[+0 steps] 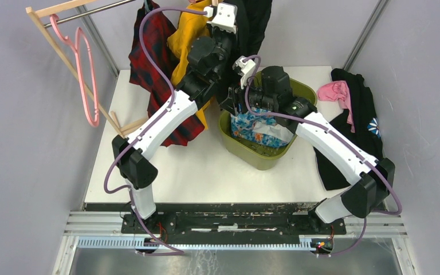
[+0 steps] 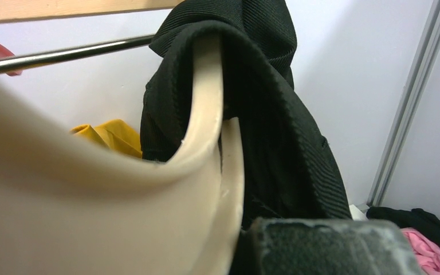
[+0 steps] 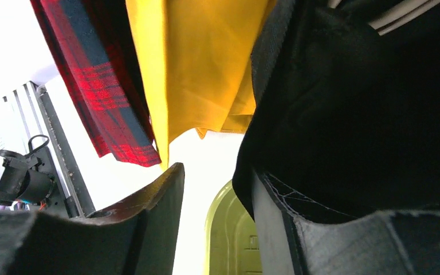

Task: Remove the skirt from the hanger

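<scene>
The black skirt (image 1: 256,23) hangs over a cream hanger (image 2: 206,114) at the back of the rack, and its ribbed cloth (image 2: 281,120) wraps the hanger's arm. My left gripper (image 1: 222,16) is raised to the rail and shut on the hanger, with one dark finger (image 2: 326,246) showing beside it. My right gripper (image 3: 217,175) is open below the skirt. The skirt's hem (image 3: 349,114) lies against its right finger, and nothing sits between the fingers. In the top view the right gripper (image 1: 233,94) is over the basket's far rim.
A green basket (image 1: 253,156) holding floral cloth (image 1: 258,129) stands mid-table. A red plaid garment (image 1: 149,63) and a yellow one (image 1: 188,34) hang left of the skirt. A pink hanger (image 1: 86,74) dangles at the far left. Black and pink clothes (image 1: 355,114) lie at the right.
</scene>
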Tool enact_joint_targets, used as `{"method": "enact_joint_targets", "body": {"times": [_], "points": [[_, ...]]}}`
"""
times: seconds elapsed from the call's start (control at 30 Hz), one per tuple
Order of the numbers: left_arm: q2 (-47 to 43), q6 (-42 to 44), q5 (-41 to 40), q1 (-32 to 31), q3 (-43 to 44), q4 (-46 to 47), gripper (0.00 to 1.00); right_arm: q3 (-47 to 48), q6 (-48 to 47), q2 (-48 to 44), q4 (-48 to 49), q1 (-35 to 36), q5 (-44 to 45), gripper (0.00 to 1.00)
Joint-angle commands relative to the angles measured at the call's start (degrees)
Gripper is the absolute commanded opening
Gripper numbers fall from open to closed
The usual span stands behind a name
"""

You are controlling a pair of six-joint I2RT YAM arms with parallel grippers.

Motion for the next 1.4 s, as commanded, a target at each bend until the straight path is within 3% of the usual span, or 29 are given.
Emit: {"method": "enact_joint_targets", "body": {"times": [0.0, 0.17, 0.3, 0.53, 0.77, 0.97, 1.23, 1.37], "points": [[-4.63, -3.51, 0.50, -0.14, 2.89, 4.43, 0.03, -0.59, 0.09, -0.59, 3.99, 0.40, 4.57, 0.47], [-5.87, -4.05, 0.31, -0.08, 2.22, 4.73, 0.03, -0.61, 1.81, 0.38, 5.17, 0.38, 3.76, 0.15], [-6.51, -4.55, -0.05, 0.03, -0.20, 6.98, 0.03, -1.25, 8.35, 2.38, 11.16, 1.11, -0.93, 0.01], [-7.55, -10.34, -0.42, 1.13, -2.15, 7.85, 0.03, -2.58, 11.40, 5.73, 16.29, 3.51, -0.53, 0.01], [-11.32, -13.91, -0.42, 1.14, -0.24, 1.37, 0.03, -5.44, 6.96, 5.46, 14.32, 3.33, 7.16, 0.01], [-15.52, -16.93, -0.91, 1.13, 4.36, -9.91, 0.03, -10.91, 3.35, 5.45, 14.85, 1.91, 13.26, 0.01], [-25.06, -21.30, -1.86, 1.11, -1.78, -20.46, 0.03, -6.46, 1.48, 8.55, 15.23, -4.48, 14.77, 0.01], [-30.71, -18.58, -3.60, 1.14, -9.93, -21.90, 0.03, -1.77, -0.91, 8.49, 10.97, -5.66, 12.91, 0.01]]}}
